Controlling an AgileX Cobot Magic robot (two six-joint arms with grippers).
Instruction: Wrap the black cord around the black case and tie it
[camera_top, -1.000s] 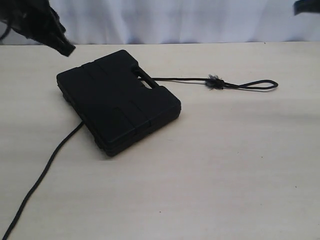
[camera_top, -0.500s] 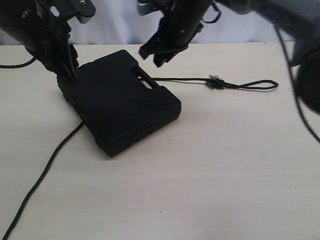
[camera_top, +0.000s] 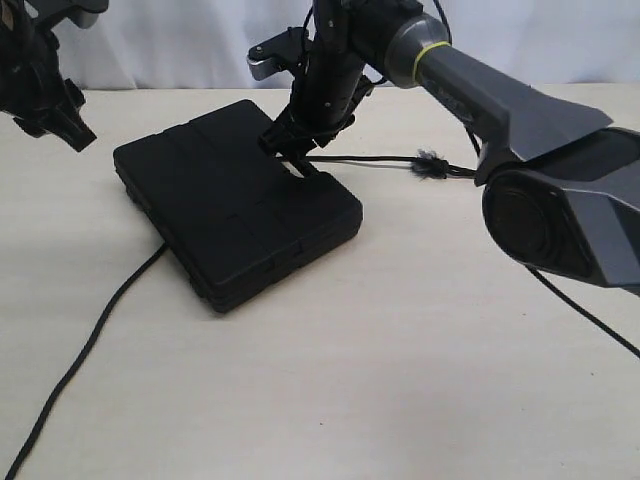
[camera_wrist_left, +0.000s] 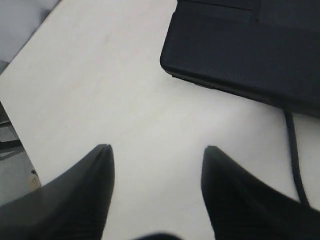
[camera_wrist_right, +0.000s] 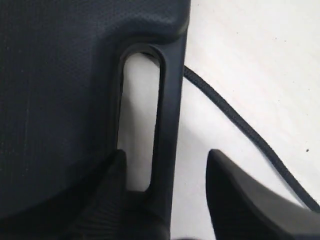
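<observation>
My right pincer (camera_wrist_right: 167, 155) stood spread, straddling the handle bar (camera_wrist_right: 170, 100) of the black case (camera_wrist_right: 60, 75). One finger sat at the handle slot (camera_wrist_right: 140, 120) and the other outside the bar, over bare table. I could not confirm contact with the bar from the wrist view, and nothing was gripped.

Half a second before, this pincer hung above the far edge of the case. In the exterior view the right pincer (camera_top: 290, 150) had since come down to that edge, at the handle.

My left pincer (camera_wrist_left: 157, 148) was also spread and empty. Half a second before it was at the far left corner of the case. It had since drawn away to the left, so that the left pincer (camera_top: 72, 128) stood apart from the case with table showing between its fingers.

The black case (camera_top: 235, 200) lay flat, left of the middle of the table (camera_top: 400, 380), and had not moved over the last second. The black cord (camera_top: 370, 160) ran right from the handle side to its frayed knot (camera_top: 432, 165). The loop beyond the knot was hidden behind my right arm. A second run left the near left side of the case and trailed to the near left corner. Neither run had shifted.

Assessment: no wrap had begun. My judgement was that the right pincer was placed to close on the handle and lift or steady the case, with the cord run just beside it. The left pincer had cleared the way and would have to fetch the free cord.
</observation>
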